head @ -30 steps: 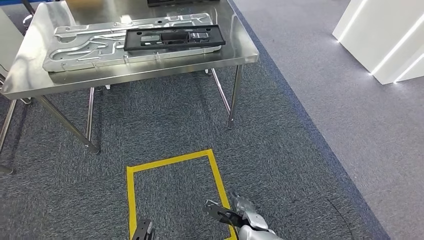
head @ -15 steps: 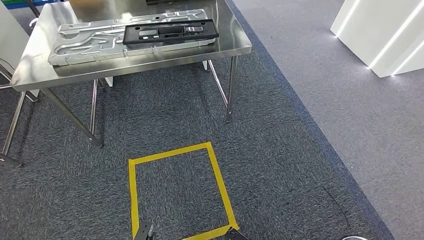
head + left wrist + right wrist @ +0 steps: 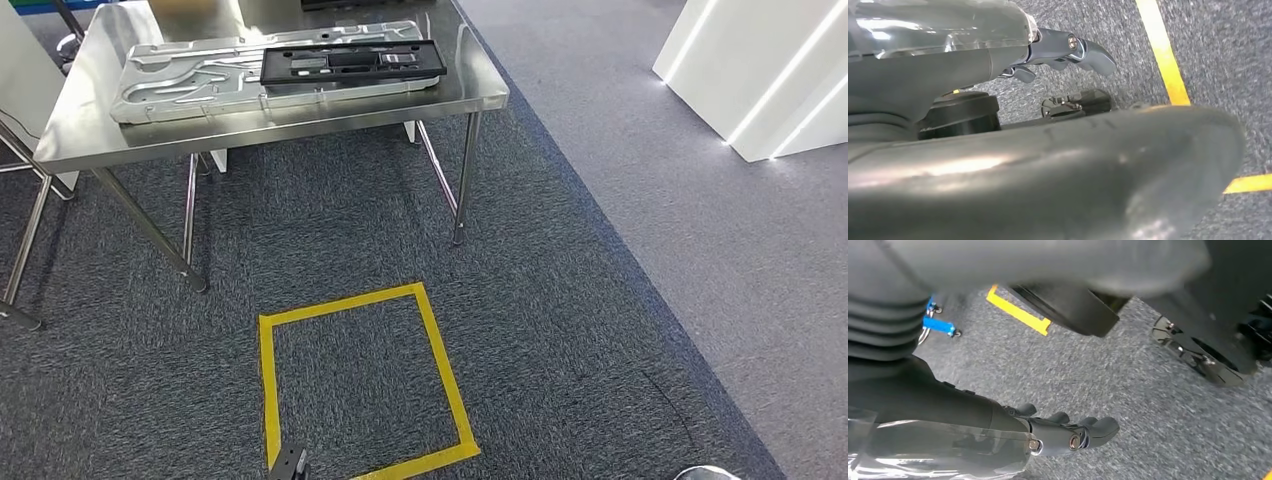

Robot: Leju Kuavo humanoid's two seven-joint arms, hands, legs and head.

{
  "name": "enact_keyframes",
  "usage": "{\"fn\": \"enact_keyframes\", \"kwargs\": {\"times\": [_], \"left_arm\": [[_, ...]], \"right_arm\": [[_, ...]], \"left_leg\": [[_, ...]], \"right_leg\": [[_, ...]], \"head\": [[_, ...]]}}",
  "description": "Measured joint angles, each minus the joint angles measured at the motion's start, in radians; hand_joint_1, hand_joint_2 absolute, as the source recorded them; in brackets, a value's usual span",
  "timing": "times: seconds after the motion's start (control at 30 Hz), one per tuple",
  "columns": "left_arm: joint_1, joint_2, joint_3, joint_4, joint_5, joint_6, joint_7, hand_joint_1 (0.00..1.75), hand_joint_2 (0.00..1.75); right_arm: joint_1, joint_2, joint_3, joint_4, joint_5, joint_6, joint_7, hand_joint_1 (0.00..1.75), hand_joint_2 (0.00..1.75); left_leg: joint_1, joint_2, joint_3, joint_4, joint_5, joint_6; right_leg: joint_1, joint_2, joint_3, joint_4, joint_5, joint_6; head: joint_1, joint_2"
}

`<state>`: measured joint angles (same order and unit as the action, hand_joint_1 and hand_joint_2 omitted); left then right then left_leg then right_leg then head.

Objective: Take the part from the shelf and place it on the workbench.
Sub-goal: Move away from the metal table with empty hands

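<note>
The view has hardly changed; the table lies ahead-left, black part lengthwise on it. Left hand and right hand hang empty, fingers loosely curled.

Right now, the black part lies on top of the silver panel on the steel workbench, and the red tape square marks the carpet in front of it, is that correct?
Nearly: the tape square is yellow, not red, as the head view shows. The rest holds: the black part lies on the silver panel on the steel workbench.
</note>
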<state>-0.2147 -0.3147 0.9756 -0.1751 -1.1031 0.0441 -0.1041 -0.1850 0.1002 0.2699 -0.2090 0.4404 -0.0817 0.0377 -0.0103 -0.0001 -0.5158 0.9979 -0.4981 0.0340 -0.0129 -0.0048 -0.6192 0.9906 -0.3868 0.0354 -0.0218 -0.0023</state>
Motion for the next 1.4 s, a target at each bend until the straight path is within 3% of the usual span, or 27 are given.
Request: {"fn": "enact_keyframes", "kwargs": {"times": [0.13, 0.2, 0.27, 0.3, 0.33, 0.37, 0.4, 0.5, 0.57, 0.63, 0.67, 0.73, 0.8, 0.83, 0.87, 0.93, 1.0, 1.07, 1.1, 1.13, 1.2, 1.27, 1.33, 1.37, 1.4], "left_arm": [[-0.001, 0.0, -0.003, 0.0, -0.006, -0.003, 0.003, 0.0, 0.0], [-0.003, -0.001, -0.004, 0.0, -0.009, -0.005, 0.005, 0.0, 0.0], [-0.002, 0.0, -0.004, 0.0, -0.01, -0.008, 0.005, 0.0, 0.0], [-0.001, 0.001, -0.004, 0.0, -0.01, -0.01, 0.004, 0.0, 0.0], [0.0, 0.003, -0.004, 0.0, -0.009, -0.012, 0.004, 0.0, 0.0], [0.001, 0.004, -0.004, 0.0, -0.007, -0.012, 0.003, 0.0, 0.0], [0.0, 0.005, -0.004, 0.0, -0.005, -0.012, 0.003, 0.0, 0.0], [-0.002, 0.002, -0.004, 0.0, 0.001, -0.006, 0.002, 0.0, 0.0], [-0.004, 0.0, -0.004, 0.0, 0.003, -0.004, 0.002, 0.0, 0.0], [-0.002, 0.0, -0.004, 0.0, 0.005, -0.002, 0.002, 0.0, 0.0], [-0.001, 0.0, -0.004, 0.0, 0.006, -0.002, 0.002, 0.0, 0.0], [-0.002, 0.0, -0.004, 0.0, 0.006, -0.001, 0.001, 0.0, 0.0], [-0.002, 0.0, -0.004, 0.0, 0.007, 0.0, 0.0, 0.0, 0.0], [-0.002, 0.001, -0.004, 0.0, 0.007, 0.0, -0.001, 0.0, 0.0], [0.0, 0.001, -0.004, 0.0, 0.007, 0.001, -0.002, 0.0, 0.0], [0.001, 0.002, -0.004, 0.0, 0.006, 0.001, -0.003, 0.0, 0.0], [-0.002, 0.002, -0.004, 0.0, 0.005, 0.0, -0.004, 0.0, 0.0], [-0.005, 0.002, -0.004, 0.0, 0.005, -0.001, -0.005, 0.0, 0.0], [-0.005, 0.002, -0.004, 0.0, 0.005, -0.001, -0.006, 0.0, 0.0], [-0.004, 0.002, -0.004, 0.0, 0.006, -0.002, -0.006, 0.0, 0.0], [-0.004, 0.001, -0.004, 0.0, 0.008, -0.002, -0.006, 0.0, 0.0], [-0.006, 0.0, -0.004, 0.0, 0.009, -0.002, -0.008, 0.0, 0.0], [-0.006, -0.001, -0.004, 0.0, 0.012, -0.001, -0.01, 0.0, 0.0], [-0.005, -0.001, -0.004, 0.0, 0.013, -0.001, -0.011, 0.0, 0.0], [-0.003, -0.001, -0.004, 0.0, 0.015, -0.001, -0.012, 0.0, 0.0]], "right_arm": [[0.0, -0.001, 0.0, 0.0, 0.02, 0.004, 0.013, 0.0, 1.75], [0.001, -0.003, 0.0, 0.0, 0.027, 0.004, 0.016, 0.0, 1.75], [0.002, -0.004, 0.0, 0.0, 0.033, 0.003, 0.017, 0.0, 1.75], [0.002, -0.005, 0.0, 0.0, 0.034, 0.003, 0.017, 0.0, 1.75], [0.002, -0.005, 0.0, 0.0, 0.035, 0.003, 0.018, 0.0, 1.75], [0.001, -0.005, 0.0, 0.0, 0.038, 0.003, 0.018, 0.0, 1.75], [0.0, -0.006, 0.0, 0.0, 0.041, 0.003, 0.02, 0.0, 1.75], [0.002, -0.008, 0.0, 0.001, 0.054, 0.007, 0.026, 0.0, 1.75], [0.001, -0.01, 0.0, 0.001, 0.06, 0.01, 0.027, 0.0, 1.75], [-0.005, -0.009, 0.0, 0.002, 0.066, 0.011, 0.027, 0.0, 1.75], [-0.008, -0.009, 0.0, 0.002, 0.068, 0.012, 0.028, 0.0, 1.75], [-0.009, -0.008, 0.0, 0.002, 0.07, 0.012, 0.028, 0.0, 1.75], [-0.008, -0.008, 0.0, 0.002, 0.071, 0.013, 0.029, 0.0, 1.75], [-0.008, -0.008, 0.0, 0.002, 0.072, 0.014, 0.029, 0.0, 1.75], [-0.009, -0.008, 0.0, 0.002, 0.072, 0.014, 0.03, 0.0, 1.75], [-0.01, -0.008, 0.0, 0.002, 0.073, 0.015, 0.031, 0.0, 1.75], [-0.01, -0.008, 0.0, 0.002, 0.074, 0.015, 0.031, 0.0, 1.75], [-0.01, -0.008, 0.0, 0.002, 0.074, 0.015, 0.031, 0.0, 1.75], [-0.011, -0.008, 0.0, 0.002, 0.074, 0.015, 0.031, 0.0, 1.75], [-0.012, -0.008, 0.0, 0.002, 0.074, 0.015, 0.031, 0.0, 1.75], [-0.013, -0.008, 0.0, 0.002, 0.075, 0.016, 0.03, 0.0, 1.75], [-0.013, -0.009, -0.001, 0.001, 0.076, 0.017, 0.029, 0.0, 1.75], [-0.016, -0.01, -0.002, 0.001, 0.079, 0.018, 0.028, 0.0, 1.75], [-0.018, -0.011, -0.002, 0.001, 0.081, 0.019, 0.028, 0.0, 1.75], [-0.018, -0.011, -0.002, 0.001, 0.084, 0.02, 0.028, 0.0, 1.75]], "left_leg": [[0.001, -0.003, -0.003, -0.005, 0.012, 0.013], [0.007, -0.006, -0.005, -0.012, 0.024, 0.023], [0.007, -0.011, -0.014, -0.011, 0.031, 0.025], [0.007, -0.016, -0.019, -0.01, 0.033, 0.024], [0.007, -0.021, -0.024, -0.009, 0.035, 0.022], [0.007, -0.028, -0.026, -0.007, 0.036, 0.02], [0.007, -0.037, -0.028, -0.004, 0.037, 0.018], [0.007, -0.068, -0.035, 0.002, 0.04, 0.004], [0.011, -0.084, -0.042, 0.002, 0.044, -0.01], [0.014, -0.091, -0.048, 0.004, 0.044, -0.024], [0.015, -0.078, -0.055, 0.017, 0.033, -0.03], [0.017, -0.037, -0.094, 0.102, -0.023, -0.039], [0.021, -0.015, -0.152, 0.234, -0.088, -0.049], [0.022, -0.011, -0.168, 0.276, -0.101, -0.052], [0.023, -0.008, -0.167, 0.283, -0.094, -0.055], [0.023, 0.013, -0.108, 0.184, -0.038, -0.055], [0.017, 0.06, -0.039, 0.054, 0.004, -0.046], [0.011, 0.078, -0.022, 0.009, 0.01, -0.032], [0.01, 0.065, -0.025, 0.008, 0.014, -0.024], [0.012, 0.055, -0.026, 0.005, 0.018, -0.019], [0.016, 0.033, -0.026, -0.003, 0.029, -0.006], [0.018, 0.013, -0.031, -0.005, 0.037, 0.002], [0.018, -0.012, -0.037, -0.003, 0.041, 0.003], [0.018, -0.027, -0.039, -0.002, 0.042, 0.003], [0.019, -0.043, -0.039, 0.001, 0.042, 0.001]], "right_leg": [[-0.003, -0.003, -0.002, 0.002, -0.001, 0.01], [-0.004, -0.003, -0.025, 0.06, -0.05, 0.014], [-0.006, 0.0, -0.078, 0.193, -0.132, 0.018], [-0.006, 0.0, -0.1, 0.254, -0.16, 0.019], [-0.007, 0.0, -0.106, 0.286, -0.169, 0.019], [-0.008, 0.001, -0.093, 0.279, -0.161, 0.018], [-0.008, 0.005, -0.06, 0.232, -0.137, 0.016], [-0.01, 0.058, 0.055, 0.04, -0.083, 0.002], [-0.007, 0.07, 0.07, 0.009, -0.084, -0.007], [-0.005, 0.049, 0.07, 0.003, -0.078, -0.02], [-0.006, 0.037, 0.072, -0.002, -0.076, -0.028], [-0.006, 0.009, 0.073, -0.009, -0.072, -0.041], [-0.002, -0.019, 0.071, -0.008, -0.073, -0.048], [-0.001, -0.032, 0.07, -0.006, -0.074, -0.048], [0.0, -0.046, 0.068, -0.004, -0.075, -0.048], [0.001, -0.072, 0.067, 0.003, -0.078, -0.046], [0.005, -0.094, 0.066, 0.011, -0.083, -0.038], [0.01, -0.113, 0.066, 0.015, -0.085, -0.029], [0.011, -0.124, 0.067, 0.015, -0.085, -0.025], [0.009, -0.123, 0.069, 0.016, -0.087, -0.019], [0.003, -0.081, 0.059, 0.046, -0.115, -0.007], [0.0, -0.022, 0.015, 0.154, -0.181, 0.001], [-0.001, -0.005, -0.032, 0.273, -0.229, 0.005], [-0.001, -0.004, -0.036, 0.292, -0.226, 0.006], [-0.003, -0.001, -0.02, 0.268, -0.202, 0.005]], "head": [[0.0, 0.0], [0.0, 0.0], [0.0, 0.0], [0.0, 0.0], [0.0, 0.0], [0.0, 0.0], [0.0, 0.0], [0.0, 0.0], [0.0, 0.0], [0.0, 0.0], [0.0, 0.0], [-0.001, 0.0], [-0.001, 0.0], [-0.001, 0.0], [-0.001, 0.0], [-0.001, 0.0], [-0.001, 0.0], [-0.001, 0.0], [0.0, 0.0], [0.0, 0.0], [0.0, 0.0], [0.0, 0.0], [0.0, 0.0], [0.0, 0.0], [0.0, 0.0]]}}
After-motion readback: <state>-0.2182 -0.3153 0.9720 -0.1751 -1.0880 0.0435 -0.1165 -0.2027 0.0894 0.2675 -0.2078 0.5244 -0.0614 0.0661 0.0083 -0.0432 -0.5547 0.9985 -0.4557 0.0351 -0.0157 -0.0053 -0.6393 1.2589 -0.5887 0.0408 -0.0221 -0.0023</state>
